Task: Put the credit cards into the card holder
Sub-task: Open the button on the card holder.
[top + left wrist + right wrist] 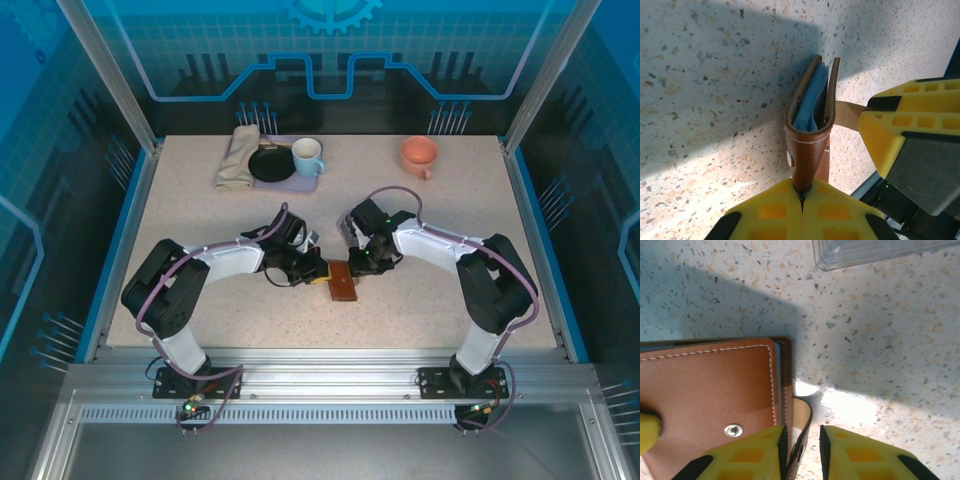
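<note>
The card holder [343, 283] is a brown leather folder, nearly folded shut, at the table's middle. In the left wrist view it stands on edge [807, 145], and my left gripper [802, 197] is shut on its folded end. Blue layers [810, 100] show between its leaves; I cannot tell whether these are credit cards or slot lining. From the right wrist view I see its outer face [710, 395] with a metal snap. My right gripper [802, 445] straddles the snap tab [802, 420], which lies against the left finger, with a gap to the other. Its yellow finger [910, 125] is beside the holder.
A clear plastic box [875, 252] lies just beyond the holder. At the back left a folded cloth [238, 155], a black dish [270, 163] and a white-and-blue mug [307, 155] are grouped on a mat. An orange cup [420, 153] stands back right.
</note>
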